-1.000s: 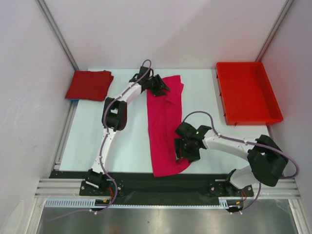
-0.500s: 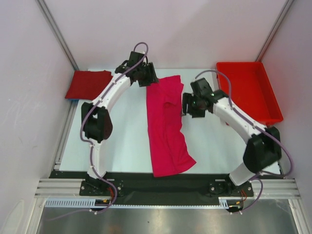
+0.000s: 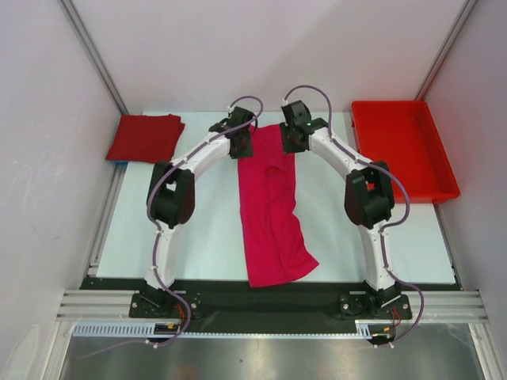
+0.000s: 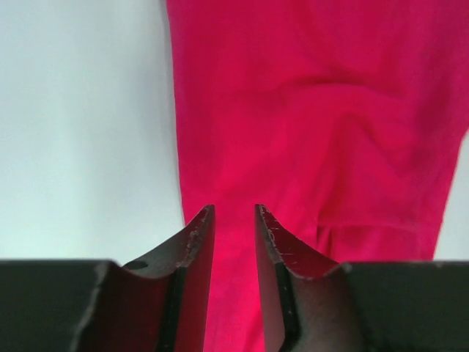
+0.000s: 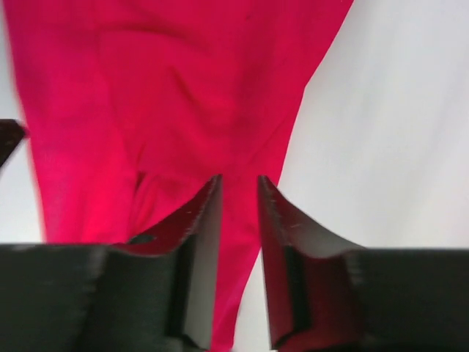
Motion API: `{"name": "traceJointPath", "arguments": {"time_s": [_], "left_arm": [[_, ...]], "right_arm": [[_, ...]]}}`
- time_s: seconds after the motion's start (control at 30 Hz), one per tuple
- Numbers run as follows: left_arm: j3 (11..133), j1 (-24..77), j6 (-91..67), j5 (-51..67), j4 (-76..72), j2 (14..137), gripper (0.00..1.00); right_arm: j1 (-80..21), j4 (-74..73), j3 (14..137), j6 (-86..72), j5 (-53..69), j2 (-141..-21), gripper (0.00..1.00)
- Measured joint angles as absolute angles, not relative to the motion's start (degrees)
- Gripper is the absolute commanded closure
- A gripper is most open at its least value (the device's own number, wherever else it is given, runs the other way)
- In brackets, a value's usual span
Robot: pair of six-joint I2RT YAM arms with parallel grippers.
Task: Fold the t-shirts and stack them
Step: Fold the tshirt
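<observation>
Shirts: two; magenta-pink shirt [image 3: 269, 214] lay as long wrinkled strip, crimson shirt [image 3: 145, 138] folded; left gripper [image 4: 233, 213], right gripper [image 5: 239, 182]: jaws were narrow, grip unclear.

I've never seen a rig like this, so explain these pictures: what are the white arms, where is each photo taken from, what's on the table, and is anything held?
These are two robot arms bolted at a table's near edge, each ending in a two-finger gripper. The wide picture comes from a fixed camera above and behind them. The close-ups are from a camera on each wrist; the dark wedges are that arm's own fingers. On the table lie a bright pink t-shirt folded into a long strip, a darker red t-shirt folded at the far left, and a red plastic tray at the far right. Both the left gripper and the right gripper are at the pink shirt's far end, jaws narrowly apart. Whether they already pinch the cloth I cannot tell.
</observation>
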State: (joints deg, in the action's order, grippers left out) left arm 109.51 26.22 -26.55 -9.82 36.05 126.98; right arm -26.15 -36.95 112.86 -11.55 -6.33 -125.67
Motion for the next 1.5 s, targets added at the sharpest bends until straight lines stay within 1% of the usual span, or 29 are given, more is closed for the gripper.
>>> {"name": "traceJointPath", "arguments": {"time_s": [0.07, 0.27, 0.4, 0.53, 0.67, 0.73, 0.8, 0.83, 0.9, 0.93, 1.07, 1.1, 1.13, 1.17, 1.23, 1.27, 1.3, 1.33, 1.5], "left_arm": [[109.6, 26.1, -26.9, -10.2, 34.8, 128.4, 0.67], [113.4, 25.6, -28.7, -9.8, 33.3, 134.0, 0.67], [114.8, 24.6, -31.6, -6.8, 32.8, 137.5, 0.65], [120.4, 22.1, -34.3, -0.8, 33.3, 141.0, 0.64], [132.7, 18.4, -36.2, 8.5, 35.0, 148.9, 0.63], [136.6, 16.7, -37.6, 13.8, 34.5, 151.8, 0.63], [138.6, 14.9, -39.4, 19.4, 32.7, 153.9, 0.62], [139.7, 13.8, -40.7, 23.3, 31.0, 155.3, 0.62], [139.7, 12.9, -41.5, 26.3, 29.2, 155.9, 0.58], [139.7, 12.6, -41.6, 27.4, 28.4, 156.0, 0.54], [139.3, 12.4, -41.3, 28.8, 27.1, 155.6, 0.48], [138.3, 12.3, -41.2, 29.0, 27.0, 155.0, 0.47], [136.9, 12.3, -40.7, 29.0, 27.1, 153.8, 0.46], [135.0, 12.3, -40.0, 28.9, 27.8, 152.1, 0.46], [131.8, 12.3, -38.6, 28.7, 30.0, 148.1, 0.46], [130.2, 12.3, -37.5, 28.4, 31.0, 145.5, 0.45], [128.3, 12.4, -36.5, 28.0, 31.7, 142.8, 0.45], [125.6, 12.4, -35.3, 27.3, 33.2, 139.1, 0.45], [105.0, 13.3, -30.3, 23.4, 34.4, 113.6, 0.44]], "right_arm": [[-26.0, -35.6, 113.1, -10.1, -6.5, -127.9, 0.79], [-25.2, -32.1, 114.3, -5.4, -6.5, -134.9, 0.80], [-24.5, -32.4, 119.2, -4.3, -5.9, -139.9, 0.78], [-23.8, -32.7, 126.7, -3.7, -5.5, -144.2, 0.70], [-22.7, -34.3, 134.7, -2.8, -5.0, -149.1, 0.63], [-22.0, -34.2, 136.9, -2.7, -3.8, -150.6, 0.62], [-21.3, -33.9, 138.2, -2.5, -2.9, -151.4, 0.59], [-20.7, -33.2, 138.8, -2.4, -1.9, -151.9, 0.59], [-20.2, -33.0, 140.1, -2.1, -1.3, -152.5, 0.55], [-20.0, -32.9, 140.7, -1.8, -1.2, -152.8, 0.55], [-19.6, -33.3, 141.9, -1.4, -1.3, -152.9, 0.49], [-19.4, -33.5, 141.9, -1.4, -1.3, -152.7, 0.46], [-19.4, -34.2, 141.9, -1.5, -1.4, -152.3, 0.40], [-19.2, -35.2, 141.8, -1.6, -1.5, -151.7, 0.37], [-19.1, -37.6, 141.3, -1.9, -1.8, -149.3, 0.27], [-19.0, -39.0, 141.1, -2.0, -1.9, -148.1, 0.20], [-19.0, -40.6, 140.6, -2.6, -1.9, -146.0, 0.04], [-18.9, -42.1, 139.7, -3.5, -1.7, -143.6, 0.00], [-18.0, -50.3, 133.6, -8.7, 2.0, -128.6, 0.00]]}}
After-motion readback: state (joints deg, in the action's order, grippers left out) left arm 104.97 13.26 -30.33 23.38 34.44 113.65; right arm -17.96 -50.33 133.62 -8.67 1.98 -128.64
